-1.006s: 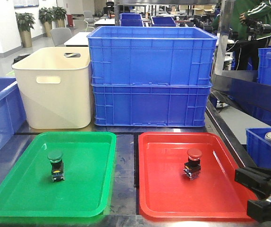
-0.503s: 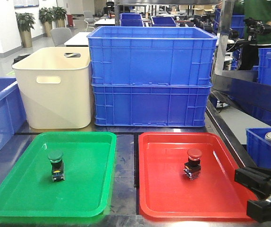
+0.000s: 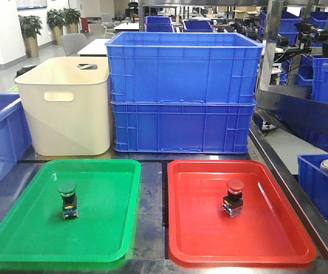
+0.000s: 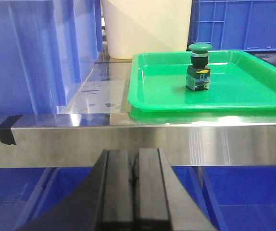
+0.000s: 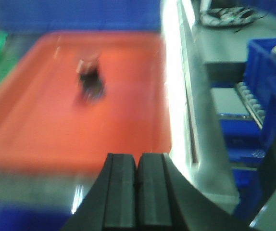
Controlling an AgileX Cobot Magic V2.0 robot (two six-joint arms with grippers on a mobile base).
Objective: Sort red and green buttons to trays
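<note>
The green button (image 3: 68, 200) is seen standing upright in the green tray (image 3: 15, 231), cap up and long axis vertical, a bit left of the tray's middle. Same deal for the red button (image 3: 233, 197): upright in the red tray (image 3: 192, 228), right of centre and toward the back half. Each one is topped by a round mushroom cap over a dark blocky body; a yellowish band and a bluish base are picked out on the green one in the left wrist view (image 4: 198, 66). The red one is smeared by blur in the right wrist view (image 5: 90, 79), so no detail can be made out there.

Compared with half a second ago, the black arm parts that were poking in at the lower right corner of the front view are gone from it. Both buttons are sitting right where they were.

The left gripper (image 4: 133, 192) is parked low, in front of the steel table edge (image 4: 56, 144), fingers pressed together with nothing between them. The right gripper (image 5: 137, 192) is closed up too, empty, near the red tray's (image 5: 32, 120) front corner.

Behind the trays, stacked blue crates (image 3: 181, 91) and a cream tub (image 3: 64, 105) are lined up side by side.
</note>
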